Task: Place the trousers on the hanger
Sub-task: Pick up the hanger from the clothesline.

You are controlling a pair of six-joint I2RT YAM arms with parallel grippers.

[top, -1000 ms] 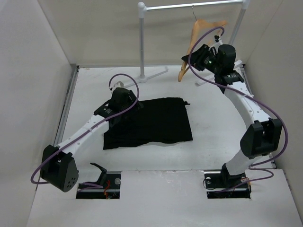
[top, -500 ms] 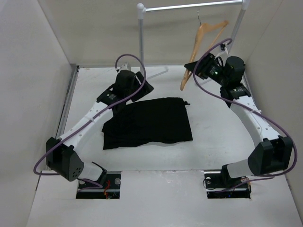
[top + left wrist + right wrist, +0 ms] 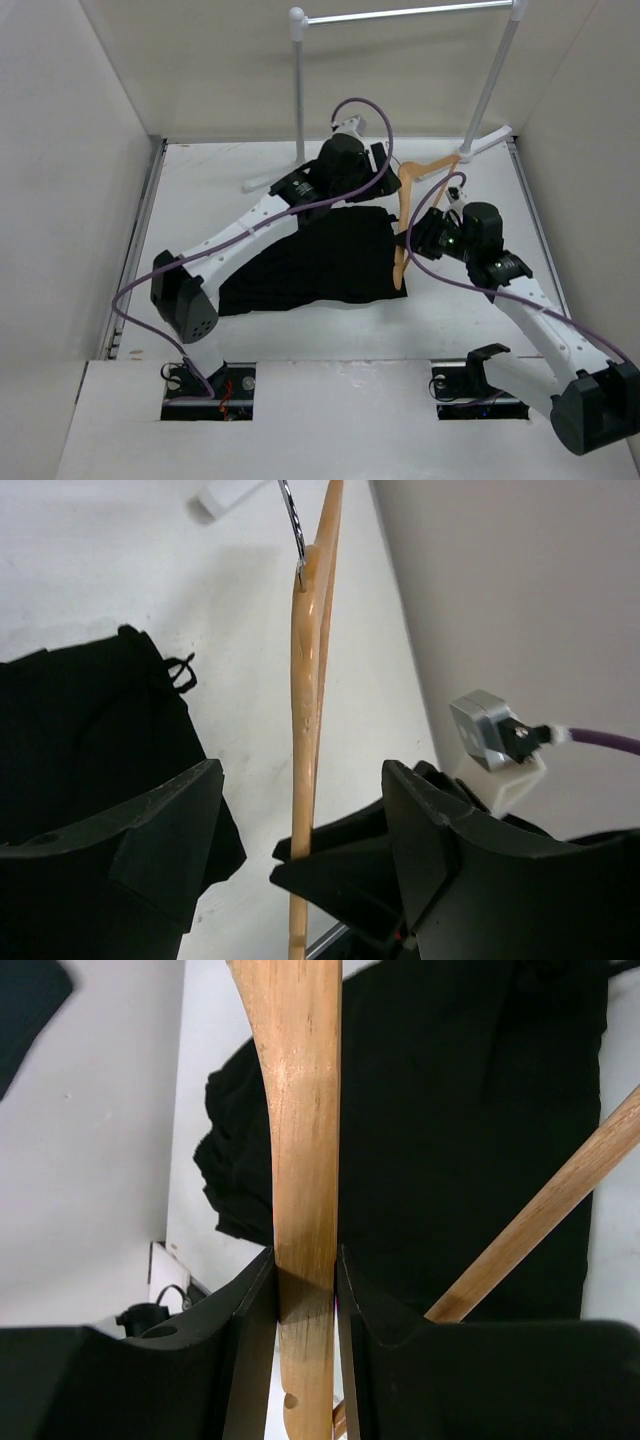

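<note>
Surface: white table (image 3: pixel 190 180), enclosed by pale walls (image 3: pixel 80 150) on three sides. A grey rail stand (image 3: pixel 300 90) stands at the far edge. The trousers (image 3: pixel 320 260) lie folded at the table's centre.

Change from one second ago: the hanger (image 3: pixel 405 195) is off the rail. It now slants down across the trousers' right edge, carried by the right gripper (image 3: pixel 412 240). The left gripper (image 3: pixel 385 160) has left the trousers' left part and now sits by the hanger's upper end. The stand's feet lie at the same angle.

View comparison: the right wrist view alone shows the fingers (image 3: pixel 250 1330) pinching one wooden arm from both sides, with the crossbar (image 3: pixel 540 1220) running diagonally beside it. The left wrist view alone shows the left fingers (image 3: pixel 170 820) spread, with the hanger passing between them untouched. It also shows the metal hook (image 3: pixel 290 520) and a drawstring (image 3: pixel 180 670) at the trousers' edge.
</note>
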